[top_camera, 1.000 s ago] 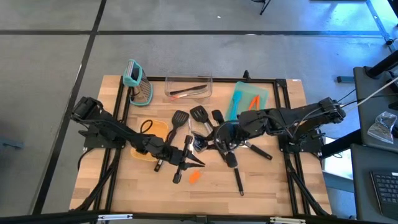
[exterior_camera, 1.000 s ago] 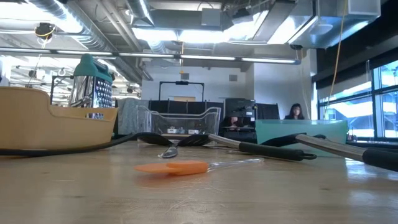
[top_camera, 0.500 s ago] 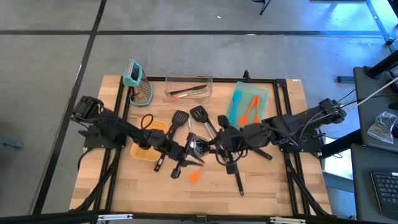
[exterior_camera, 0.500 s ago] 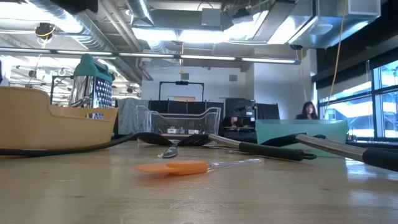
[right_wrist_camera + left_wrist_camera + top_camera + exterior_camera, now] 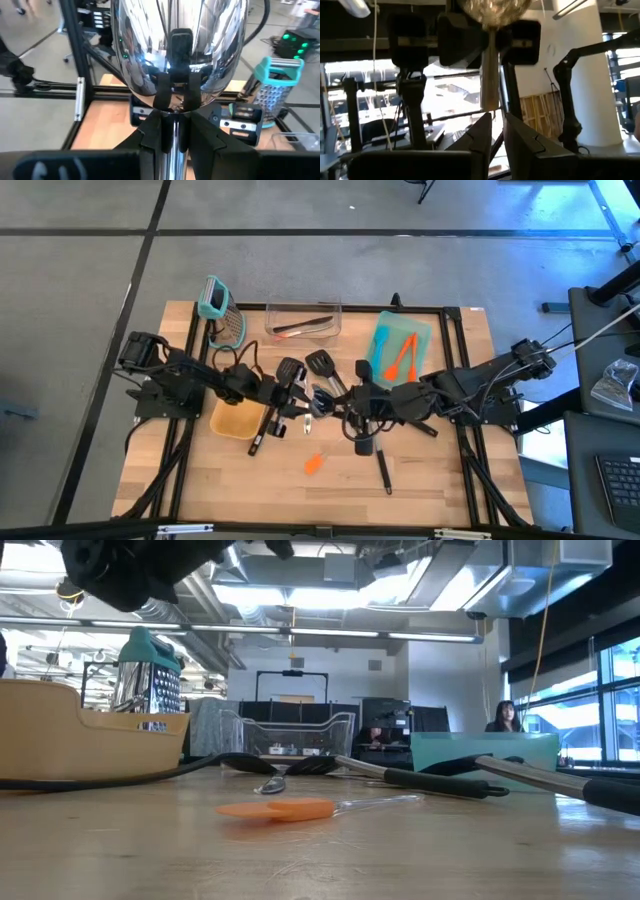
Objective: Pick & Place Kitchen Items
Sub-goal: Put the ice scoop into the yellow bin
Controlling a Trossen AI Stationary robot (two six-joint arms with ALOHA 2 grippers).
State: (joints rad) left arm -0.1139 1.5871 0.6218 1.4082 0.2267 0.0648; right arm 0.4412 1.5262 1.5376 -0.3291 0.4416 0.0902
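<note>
A silver scoop (image 5: 175,45) is held in the air above the middle of the table, its bowl (image 5: 490,7) uppermost and its thin handle running down. My right gripper (image 5: 347,416), reaching in from the table's right, is shut on the handle just under the bowl. My left gripper (image 5: 300,398) comes in lower from the left and tips upward, slightly open just short of the handle's lower end. Black turners (image 5: 320,363) and other utensils lie on the wood below. An orange spatula (image 5: 275,809) lies toward the near edge. My left gripper has its two parted fingertips near the lower end of the scoop's handle (image 5: 490,102), not yet gripping it, coming from the table's left and slanting upward. The handle rises from near the fingers to the bowl, clear of the table. My right gripper pinches the handle just below the bowl (image 5: 175,125) between its two fingers, coming from the table's right and lying across it. The bowl stands above the fingers, lifted clear.
A yellow tray (image 5: 232,423) sits at the left, a clear bin (image 5: 303,308) at the far middle and a teal tray (image 5: 415,332) at the far right. A grater (image 5: 222,315) stands at the far left. A black utensil (image 5: 382,470) lies near the front.
My left gripper has swung toward the table's far edge and tipped upward, and that arm now shows in the upper left of the low view. My right gripper has moved a little toward the table's left and has rolled. The utensils on the table have not moved.
</note>
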